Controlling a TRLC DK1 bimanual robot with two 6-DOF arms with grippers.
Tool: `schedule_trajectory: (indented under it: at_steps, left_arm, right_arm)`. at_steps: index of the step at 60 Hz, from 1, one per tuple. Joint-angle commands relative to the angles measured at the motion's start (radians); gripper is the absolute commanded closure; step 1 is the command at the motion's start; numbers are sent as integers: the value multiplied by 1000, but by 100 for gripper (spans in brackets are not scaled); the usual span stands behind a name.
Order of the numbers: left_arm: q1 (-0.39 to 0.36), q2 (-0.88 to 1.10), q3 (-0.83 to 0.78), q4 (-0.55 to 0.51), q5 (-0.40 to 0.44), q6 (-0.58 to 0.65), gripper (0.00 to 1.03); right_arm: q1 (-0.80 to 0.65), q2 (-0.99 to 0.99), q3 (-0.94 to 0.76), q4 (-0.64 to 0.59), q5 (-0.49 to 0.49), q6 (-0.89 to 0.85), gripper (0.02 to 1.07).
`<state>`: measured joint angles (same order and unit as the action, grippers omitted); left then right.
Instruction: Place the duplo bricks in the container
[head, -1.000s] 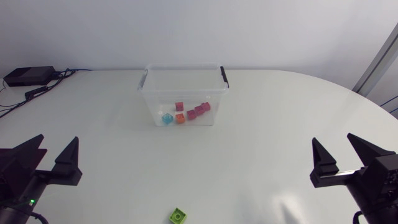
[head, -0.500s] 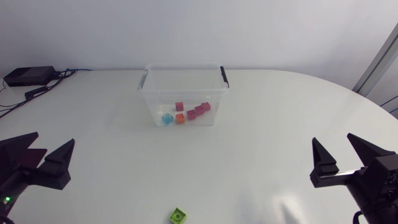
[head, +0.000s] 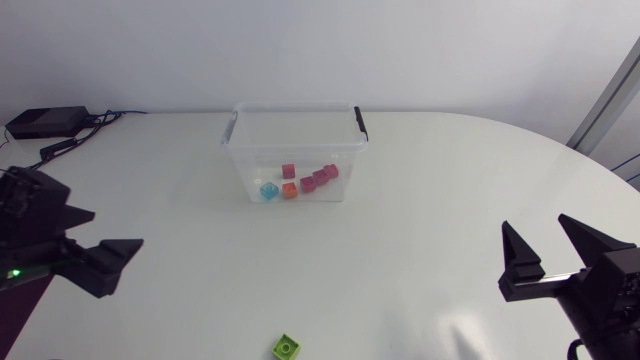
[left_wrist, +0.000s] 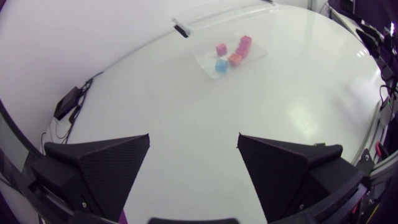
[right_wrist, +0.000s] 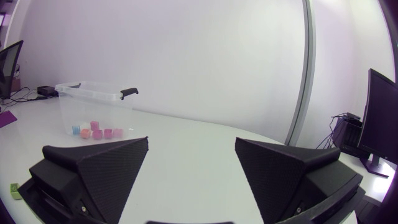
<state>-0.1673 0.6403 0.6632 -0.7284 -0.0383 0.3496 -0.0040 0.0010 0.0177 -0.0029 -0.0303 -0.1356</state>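
**Five or six bricks in the box, one green brick still out on the table**

Head view: a clear plastic container (head: 295, 122) with black handles stands at the far middle of the white table (head: 450, 180). Inside it lie a blue brick (head: 268, 191), an orange brick (head: 289, 190) and several pink bricks (head: 320, 177) in a loose row; four pink ones, I think, though they are small here. One green duplo brick (head: 286, 346) lies alone at the near edge, well apart from the container and roughly midway between the two arms. The left gripper (head: 115, 228) is at the left edge, turned so its fingers point right across the table. They are spread and hold nothing. The right gripper (head: 537, 225) sits near the right edge, with its fingers apart, pointing far and empty.

Left wrist view: the left gripper (left_wrist: 194, 137) shows two wide wedge fingers set well apart over bare table. Far ahead of it stands the container (left_wrist: 205, 18), with the blue, orange and pink bricks visible inside.

Right wrist view: the right gripper (right_wrist: 191, 141) is also spread, with nothing between its fingers. The container (right_wrist: 93, 99) stands far ahead, off to the scene's left, its bricks lined up on its floor. The green duplo brick (right_wrist: 13, 190) lies on the table beside the gripper, on that same side.
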Motion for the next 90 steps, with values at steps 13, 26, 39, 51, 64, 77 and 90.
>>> schedule_trajectory:
  at_steps: [13,26,39,51,64,77,90]
  left_arm:
    - [-279,225,53,-26,-12,-138,4]
    - [-408,414,81,6,-12,-290,4]
    - [-514,567,159,-3,-12,-301,4]
    - [-704,673,222,-22,-14,-316,4]
    - [-816,743,182,-32,-12,-340,4]
    - [-819,838,211,-39,-12,-370,4]
    - [-816,907,273,-92,72,-371,4]
  right_arm:
    - [-8,-7,-18,-2,-5,-12,6]
    - [-8,-6,-18,-2,-5,-12,6]
    - [-8,-6,-18,-2,-5,-12,6]
    - [-8,-7,-18,-2,-5,-12,6]
    - [-8,-7,-18,-2,-5,-12,6]
    - [-8,-7,-18,-2,-5,-12,6]
    - [-8,-7,-18,-2,-5,-12,6]
